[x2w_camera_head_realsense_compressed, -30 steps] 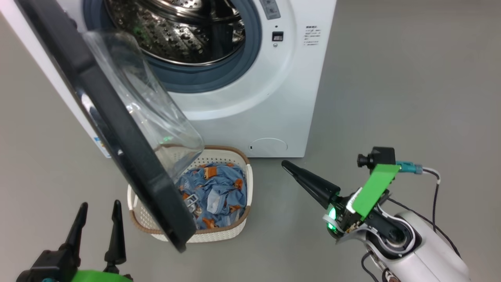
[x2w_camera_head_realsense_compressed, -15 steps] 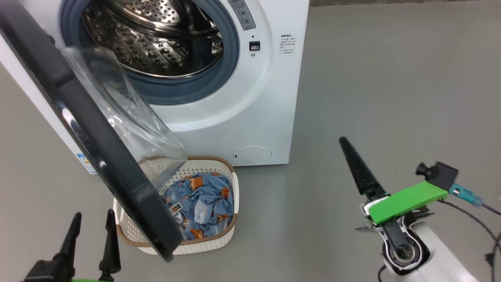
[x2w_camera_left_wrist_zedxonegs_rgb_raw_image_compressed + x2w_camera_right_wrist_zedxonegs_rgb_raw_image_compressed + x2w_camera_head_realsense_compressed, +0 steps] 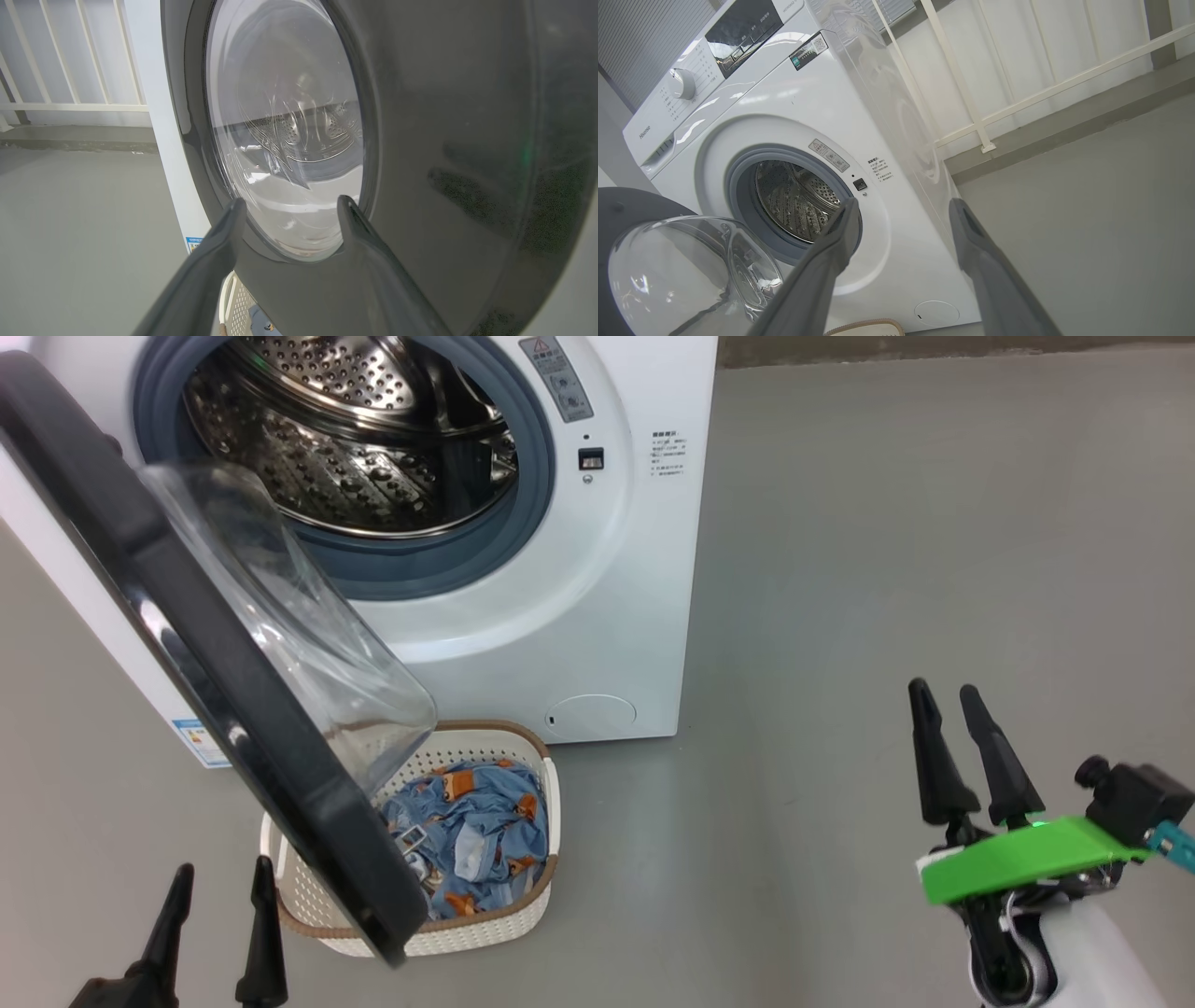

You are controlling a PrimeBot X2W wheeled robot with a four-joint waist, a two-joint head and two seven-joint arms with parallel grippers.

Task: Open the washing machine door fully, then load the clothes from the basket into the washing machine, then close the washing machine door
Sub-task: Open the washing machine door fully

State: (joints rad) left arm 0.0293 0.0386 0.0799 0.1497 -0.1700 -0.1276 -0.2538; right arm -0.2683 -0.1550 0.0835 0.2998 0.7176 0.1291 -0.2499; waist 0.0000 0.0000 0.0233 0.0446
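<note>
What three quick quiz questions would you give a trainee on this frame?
1. True or false: the clothes lie in the basket.
2. The right gripper is: A) open and empty, B) shut on fabric, C) clamped on the door rim.
3. Fill in: in the head view, the open washing machine door hides part of the ____.

Key: 1 true; 2 A; 3 basket.

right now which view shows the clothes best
The head view: the clothes lie open to it in the basket, partly behind the door. Left wrist view gives a blue scrap; right wrist view, the basket's rim.
</note>
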